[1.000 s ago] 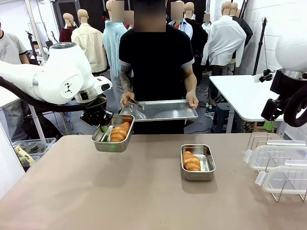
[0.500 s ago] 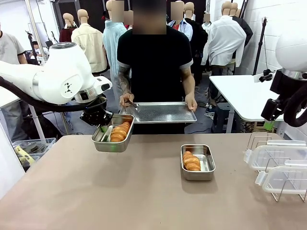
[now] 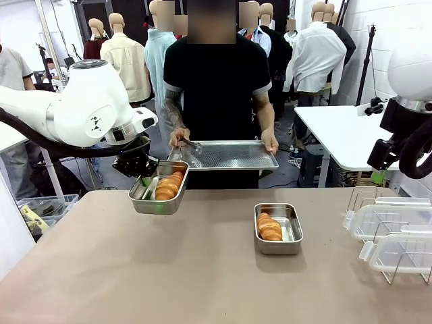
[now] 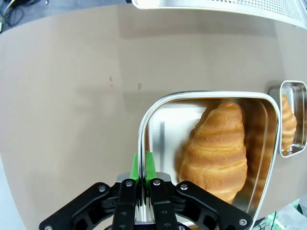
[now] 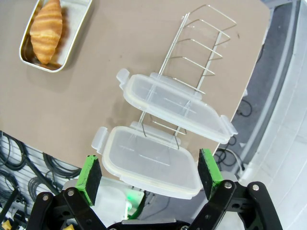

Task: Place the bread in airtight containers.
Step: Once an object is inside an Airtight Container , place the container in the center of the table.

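While my left gripper [image 4: 142, 165] has its jaws clamped on the thin rim of the left tin [image 3: 155, 204], I judge the job is to set it down flat. I'd hold the wrist level so the croissant [image 4: 216, 148] doesn't slide, lower slowly, and let go only once the base sits on the table [image 3: 202, 270]. From the front I can tell the tin hangs clear of the table. My right gripper [image 5: 149, 172] hovers, jaws wide apart, over the clear lids [image 5: 175, 108] on their wire rack [image 5: 201, 52]. The croissant is golden-brown, ridged and tapering, lying lengthwise along one wall. A second croissant [image 3: 270, 227] lies in the other tin [image 3: 292, 229], mid-table.
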Robot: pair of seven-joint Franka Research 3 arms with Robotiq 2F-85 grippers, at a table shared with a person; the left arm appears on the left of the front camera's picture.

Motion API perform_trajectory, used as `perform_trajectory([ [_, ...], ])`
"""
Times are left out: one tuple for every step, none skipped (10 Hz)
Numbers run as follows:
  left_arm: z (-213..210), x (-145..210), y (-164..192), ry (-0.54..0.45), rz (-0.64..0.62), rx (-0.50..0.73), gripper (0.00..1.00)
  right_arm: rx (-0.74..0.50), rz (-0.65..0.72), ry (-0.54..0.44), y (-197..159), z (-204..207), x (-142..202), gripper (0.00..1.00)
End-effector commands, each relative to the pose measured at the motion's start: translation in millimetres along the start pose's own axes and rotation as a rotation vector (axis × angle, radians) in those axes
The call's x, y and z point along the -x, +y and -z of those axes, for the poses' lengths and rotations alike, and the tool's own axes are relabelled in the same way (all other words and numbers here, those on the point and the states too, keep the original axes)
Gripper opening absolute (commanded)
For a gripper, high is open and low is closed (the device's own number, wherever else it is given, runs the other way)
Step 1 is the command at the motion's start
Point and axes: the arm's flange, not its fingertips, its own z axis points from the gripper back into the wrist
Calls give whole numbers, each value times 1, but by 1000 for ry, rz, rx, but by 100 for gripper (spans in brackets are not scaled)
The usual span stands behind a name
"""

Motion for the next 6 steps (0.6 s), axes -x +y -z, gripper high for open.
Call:
perform_trajectory([
  [0,0,0,0,0,0,0,14,17,-2,0,1,-4,100],
  [6,2,15,16,7,-13,0,14,17,-2,0,1,-4,100],
  [17,4,37,56,9,3,0,14,17,-2,0,1,-4,100],
  [34,3,58,77,-7,32,0,14,17,-2,0,1,-4,100],
  [52,1,77,112,-60,24,0,14,17,-2,0,1,-4,100],
  [65,1,93,133,-86,39,0,14,17,-2,0,1,-4,100],
])
